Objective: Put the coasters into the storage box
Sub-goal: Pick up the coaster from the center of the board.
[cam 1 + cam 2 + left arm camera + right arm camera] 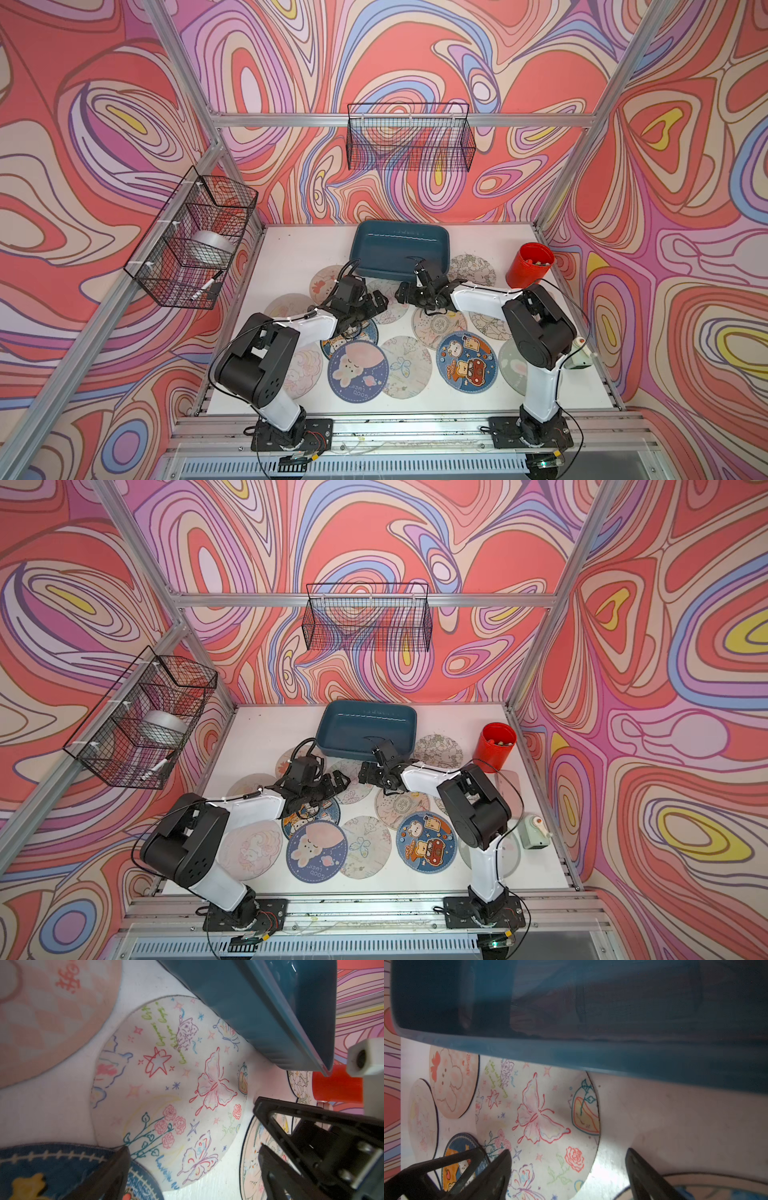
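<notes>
About a dozen thin round printed coasters (407, 365) lie flat across the middle and front of the white table (291, 257), some overlapping. Three are dark blue-rimmed with cartoon animals and the others are pale. One pale coaster (176, 1088), drawn with red butterflies, roses and stars, lies against the near wall of the shallow teal plastic storage box (399, 249), which sits near the table's back edge, midway along. Over this coaster the left gripper (193, 1148) and right gripper (569, 1153) hover with jaws spread, grasping nothing.

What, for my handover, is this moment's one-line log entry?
storage box: empty | coasters: on table | left gripper jaws: open | right gripper jaws: open
</notes>
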